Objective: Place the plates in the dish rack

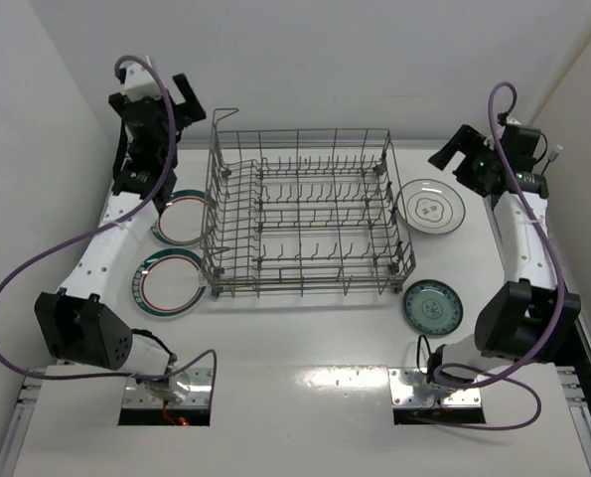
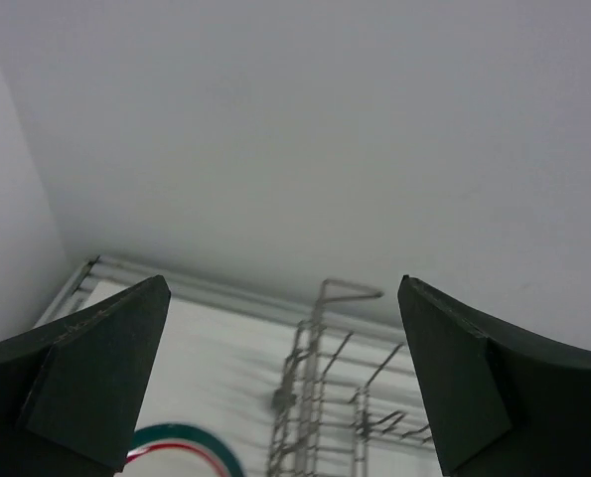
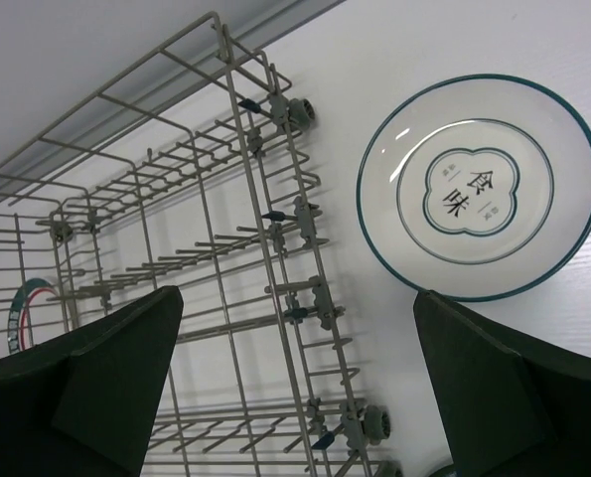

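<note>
The grey wire dish rack (image 1: 216, 199) stands mid-table with nothing in it. Left of it lie two white plates with red-and-green rims, one nearer (image 1: 168, 283) and one farther (image 1: 183, 221). Right of it lie a white plate with a dark centre motif (image 1: 431, 209) and a smaller teal plate (image 1: 433, 306). My left gripper (image 1: 186, 99) hangs open above the far left corner, holding nothing. My right gripper (image 1: 452, 151) is open too, raised above the motif plate (image 3: 479, 189) and the rack's right wall (image 3: 275, 248). In the left wrist view, open jaws frame a rimmed plate's edge (image 2: 181, 437).
White walls close in at the left, back and right. The rack's tall wire handle (image 1: 225, 114) rises at its far left corner, close to my left gripper. Purple cables loop off both arms.
</note>
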You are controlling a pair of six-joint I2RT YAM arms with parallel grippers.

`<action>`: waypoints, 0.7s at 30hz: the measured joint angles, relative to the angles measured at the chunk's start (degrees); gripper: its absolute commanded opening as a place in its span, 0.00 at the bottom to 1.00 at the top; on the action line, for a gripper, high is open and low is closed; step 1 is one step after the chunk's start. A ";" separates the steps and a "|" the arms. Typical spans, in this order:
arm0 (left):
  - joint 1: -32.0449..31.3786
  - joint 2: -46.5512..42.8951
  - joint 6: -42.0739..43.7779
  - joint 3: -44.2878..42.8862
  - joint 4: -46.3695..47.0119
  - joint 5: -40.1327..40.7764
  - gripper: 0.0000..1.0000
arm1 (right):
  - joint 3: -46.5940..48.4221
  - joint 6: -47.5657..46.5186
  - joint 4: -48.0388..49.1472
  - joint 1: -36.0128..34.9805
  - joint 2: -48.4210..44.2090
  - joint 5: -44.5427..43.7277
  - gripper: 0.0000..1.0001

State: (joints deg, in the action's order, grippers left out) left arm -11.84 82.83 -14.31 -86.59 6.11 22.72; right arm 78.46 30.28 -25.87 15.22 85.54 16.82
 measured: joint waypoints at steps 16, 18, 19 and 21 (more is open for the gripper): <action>2.69 -6.38 3.76 30.12 6.10 -8.63 1.00 | 2.05 2.27 -0.92 12.92 19.39 2.38 1.00; 2.93 -6.32 3.50 30.21 5.95 -8.94 1.00 | 2.47 2.16 -2.45 13.29 22.40 1.97 1.00; 3.04 -6.38 3.19 30.08 5.99 -9.16 1.00 | 3.08 1.99 -3.32 13.05 24.02 1.79 1.00; 3.45 -6.40 2.14 29.46 5.44 -9.86 1.00 | 5.01 1.40 -4.90 12.35 27.30 1.70 0.97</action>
State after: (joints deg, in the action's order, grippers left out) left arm -8.38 76.42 -12.16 -57.12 11.55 12.86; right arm 83.46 31.68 -30.76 27.57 112.84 18.52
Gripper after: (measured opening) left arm 1.000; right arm 0.987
